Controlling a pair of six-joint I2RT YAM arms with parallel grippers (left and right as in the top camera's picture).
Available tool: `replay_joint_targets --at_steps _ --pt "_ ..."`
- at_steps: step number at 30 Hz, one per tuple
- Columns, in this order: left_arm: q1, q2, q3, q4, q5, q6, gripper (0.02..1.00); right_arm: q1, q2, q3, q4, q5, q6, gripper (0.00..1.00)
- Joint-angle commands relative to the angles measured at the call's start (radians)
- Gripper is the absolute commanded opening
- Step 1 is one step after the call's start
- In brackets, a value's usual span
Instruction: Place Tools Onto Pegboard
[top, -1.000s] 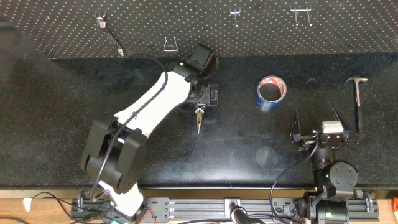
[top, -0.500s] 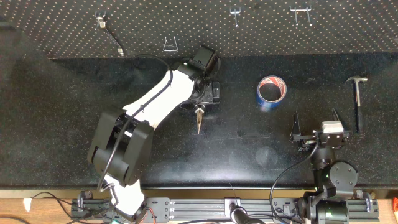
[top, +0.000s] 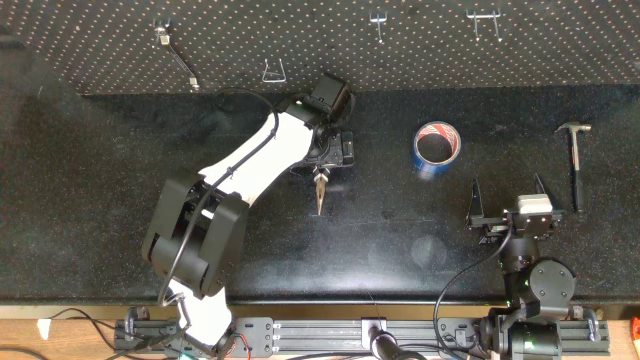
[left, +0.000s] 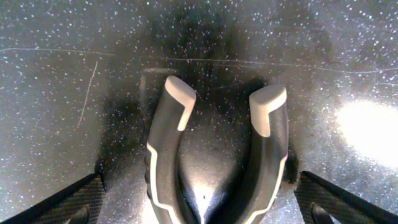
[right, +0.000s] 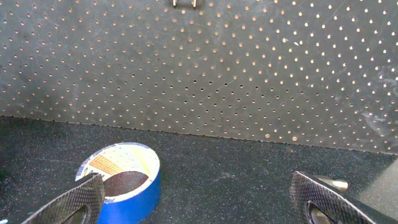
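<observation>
A pair of pliers (top: 319, 188) lies on the black table, nose toward the front edge. My left gripper (top: 334, 152) hangs over its handle end, close to the pegboard (top: 420, 45). In the left wrist view the two grey, white-tipped handles (left: 168, 143) sit between the open left gripper (left: 202, 202), and its fingers (left: 68, 202) stand wide of them, not touching. A blue tape roll (top: 437, 148) (right: 121, 180) lies to the right, and a hammer (top: 575, 165) lies at the far right. My right gripper (top: 510, 208) (right: 202, 208) rests open near the front, holding nothing.
The pegboard carries bare hooks (top: 378, 22) (top: 484, 22), a wire hook (top: 272, 72) and a dark tool hanging on the left (top: 178, 58). Open tabletop lies to the left and along the front.
The left arm's elbow swung slightly and its gripper shifted a little toward the right above the pliers' handles. The right arm has not moved.
</observation>
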Motion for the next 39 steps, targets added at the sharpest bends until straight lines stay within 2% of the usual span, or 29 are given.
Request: replay_joint_targets --at_steps 1,11,13,16,19,20,27,28,29,31,32,35,36,38,39 --pt "0.004 0.026 0.022 0.002 0.006 -0.013 0.996 -0.005 -0.009 -0.003 -0.003 0.002 -0.01 0.976" --pt "0.004 0.027 0.022 0.001 -0.024 -0.005 0.998 -0.005 -0.009 -0.003 -0.003 0.002 -0.01 0.976" --pt "0.004 0.031 0.022 0.001 -0.024 -0.006 0.952 -0.005 -0.009 -0.003 -0.003 0.002 -0.01 0.976" --pt "0.003 0.042 0.022 -0.002 -0.024 -0.006 0.939 -0.005 -0.009 -0.003 -0.003 0.002 -0.01 0.976" --pt "0.003 0.043 0.022 -0.002 -0.024 -0.006 0.645 -0.005 -0.009 -0.003 -0.003 0.002 -0.01 0.976" --pt "0.003 0.043 0.022 -0.002 -0.024 -0.006 0.608 -0.005 -0.009 -0.003 -0.003 0.002 -0.01 0.976" --pt "0.003 0.043 0.022 -0.002 -0.023 -0.006 0.555 -0.005 -0.009 -0.003 -0.003 0.002 -0.01 0.976" --pt "0.003 0.043 0.022 -0.002 -0.023 -0.006 0.518 -0.005 -0.009 -0.003 -0.004 0.002 -0.01 0.976" --pt "0.003 0.043 0.022 -0.002 -0.023 -0.006 0.452 -0.005 -0.009 -0.003 -0.003 0.002 -0.01 0.976" --pt "0.003 0.043 0.022 -0.002 -0.024 -0.006 0.112 -0.005 -0.009 -0.003 -0.003 0.002 -0.01 0.976" --pt "0.003 0.043 0.022 -0.002 -0.024 -0.006 0.027 -0.005 -0.009 -0.003 -0.003 0.002 -0.01 0.976" --pt "0.003 0.035 0.022 -0.01 -0.027 0.07 0.027 -0.005 -0.009 -0.003 -0.003 0.002 -0.01 0.976" --pt "0.003 -0.005 0.022 -0.003 -0.069 0.066 0.027 -0.005 -0.009 -0.003 -0.003 0.002 -0.01 0.976" --pt "0.003 -0.083 0.022 -0.01 -0.083 0.067 0.027 -0.005 -0.009 -0.003 -0.003 0.002 -0.01 0.976" --pt "0.003 -0.181 0.022 -0.062 -0.131 0.066 0.027 -0.005 -0.009 -0.003 -0.003 0.002 -0.01 0.976"
